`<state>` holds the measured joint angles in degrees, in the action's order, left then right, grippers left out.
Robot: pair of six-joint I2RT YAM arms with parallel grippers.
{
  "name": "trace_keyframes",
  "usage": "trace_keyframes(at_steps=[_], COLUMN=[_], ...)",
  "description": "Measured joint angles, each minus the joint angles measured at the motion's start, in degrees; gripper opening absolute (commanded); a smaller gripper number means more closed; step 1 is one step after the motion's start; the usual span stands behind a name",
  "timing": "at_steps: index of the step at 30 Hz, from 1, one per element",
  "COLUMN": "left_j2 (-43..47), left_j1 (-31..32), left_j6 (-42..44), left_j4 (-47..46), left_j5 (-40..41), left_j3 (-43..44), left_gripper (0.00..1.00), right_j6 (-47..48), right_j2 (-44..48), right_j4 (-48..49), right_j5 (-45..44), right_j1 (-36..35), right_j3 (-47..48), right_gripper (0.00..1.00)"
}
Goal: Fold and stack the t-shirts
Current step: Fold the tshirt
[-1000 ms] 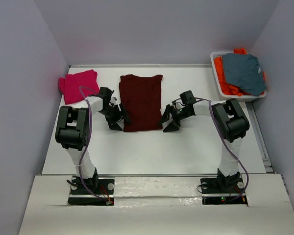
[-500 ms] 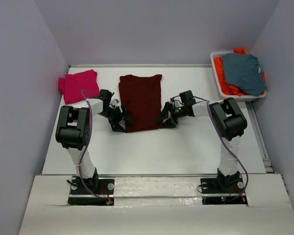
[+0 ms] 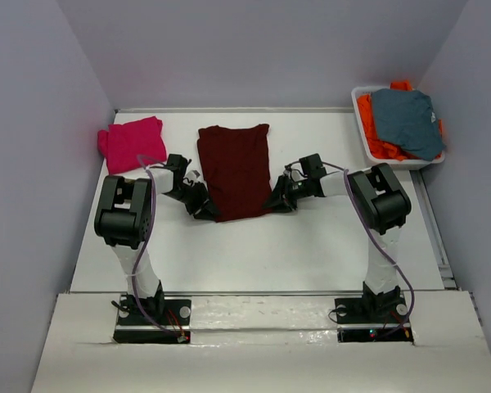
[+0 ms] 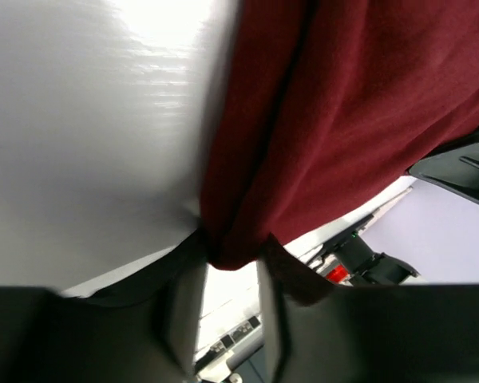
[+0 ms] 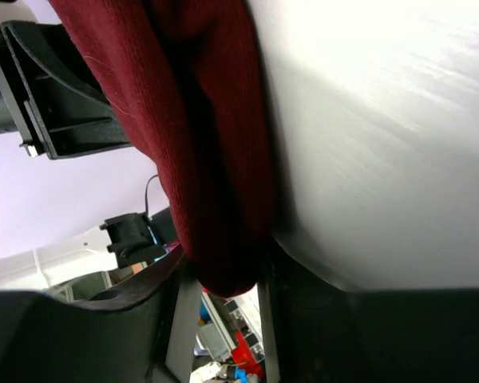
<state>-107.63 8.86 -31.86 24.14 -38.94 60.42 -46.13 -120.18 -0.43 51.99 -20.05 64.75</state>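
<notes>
The dark maroon t-shirt lies folded into a long strip at the middle of the white table. My left gripper is at its near left corner, low on the table. The left wrist view shows that gripper shut on the shirt's corner. My right gripper is at the near right corner. The right wrist view shows that gripper shut on the shirt's edge. The magenta-pink t-shirt lies folded at the far left.
A white bin at the far right holds a grey-blue garment on top of orange ones. Grey walls close in the table on three sides.
Both grippers shifted slightly at the maroon shirt's near corners and closed on the cloth. The shirt's near edge has pulled in slightly.
</notes>
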Motion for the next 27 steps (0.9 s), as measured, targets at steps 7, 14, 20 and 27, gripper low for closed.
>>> trace_keyframes(at_steps=[7, 14, 20, 27], left_j2=[-0.7, -1.0, -0.6, 3.1], left_j1=[0.0, 0.0, 0.1, 3.2], left_j6=[0.3, 0.3, 0.6, 2.6], left_j4=[-2.2, -3.3, -3.4, -1.3], left_j5=[-0.5, -1.8, -1.7, 1.2], left_j3=[-0.6, -0.8, -1.3, -3.6], left_gripper=[0.06, 0.06, 0.06, 0.06], right_j6=[1.5, 2.8, 3.7, 7.6], right_j2=[0.0, 0.1, 1.1, 6.1], right_j4=[-0.4, -1.1, -4.0, -14.5], right_j5=[-1.3, -2.2, -3.4, -6.0], right_j1=[0.0, 0.0, 0.0, -0.3], right_j3=[0.0, -0.1, -0.1, -1.3], right_gripper=[0.24, 0.11, 0.07, 0.07])
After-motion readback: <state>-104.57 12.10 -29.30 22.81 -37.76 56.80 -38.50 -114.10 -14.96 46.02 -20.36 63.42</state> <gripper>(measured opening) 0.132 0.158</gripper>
